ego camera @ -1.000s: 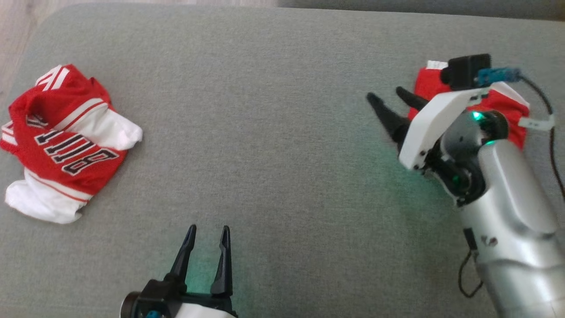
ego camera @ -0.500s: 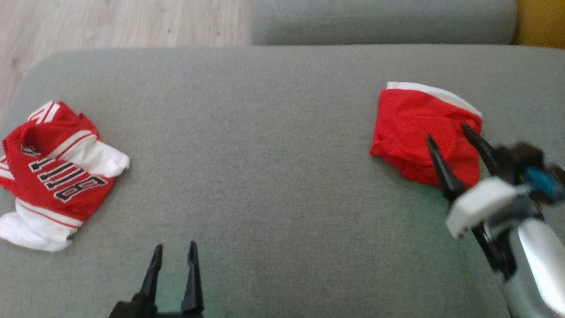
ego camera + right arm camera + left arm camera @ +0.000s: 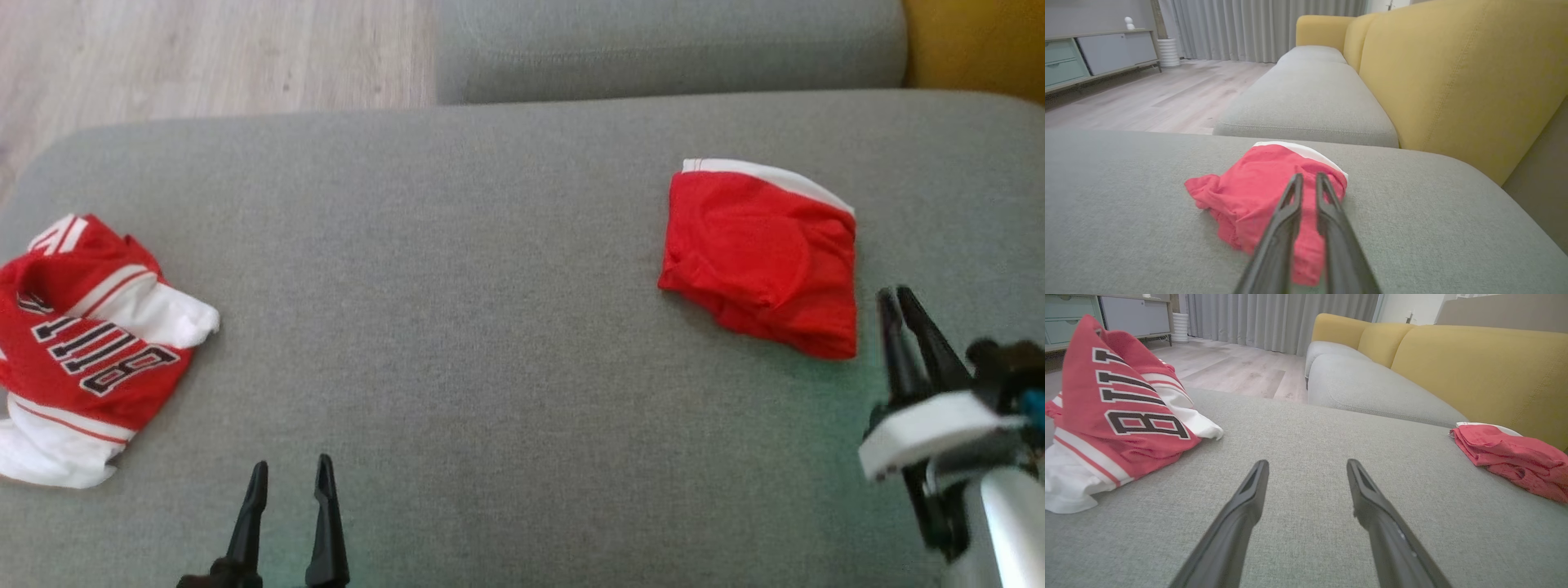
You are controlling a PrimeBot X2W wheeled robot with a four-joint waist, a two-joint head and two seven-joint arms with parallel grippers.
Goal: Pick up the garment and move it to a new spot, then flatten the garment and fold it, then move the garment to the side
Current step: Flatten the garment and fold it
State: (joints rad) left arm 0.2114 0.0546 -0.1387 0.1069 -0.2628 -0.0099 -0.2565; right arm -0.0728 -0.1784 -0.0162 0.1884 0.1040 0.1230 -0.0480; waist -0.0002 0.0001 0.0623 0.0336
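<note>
Folded red garment lies flat on the grey cushion, far right part, near the back edge. White band along its far side. It is a small squarish packet, a bit rumpled at the near edge. In my left wrist view it sits off to the right, low and flat, with the yellow sofa back behind it.

My right gripper is narrow: fingers nearly together, a thin gap between them, nothing in it. In the head view its tips are just beside the garment's near right corner, not touching it. In my right wrist view the gripper points at the garment, which fills the middle behind the fingers; I can't tell height above the cushion from there.

My left gripper is wide, fingers well spread, empty, low at the near edge of the cushion. My left wrist view shows the gripper over bare grey fabric, well apart from both cloth items.

Crumpled jersey at the far left edge of the cushion, red and white with dark block letters, bunched up, not folded. In the left wrist view it stands up in a heap on the left.

Wood floor past the far left; a second grey seat behind the cushion.
</note>
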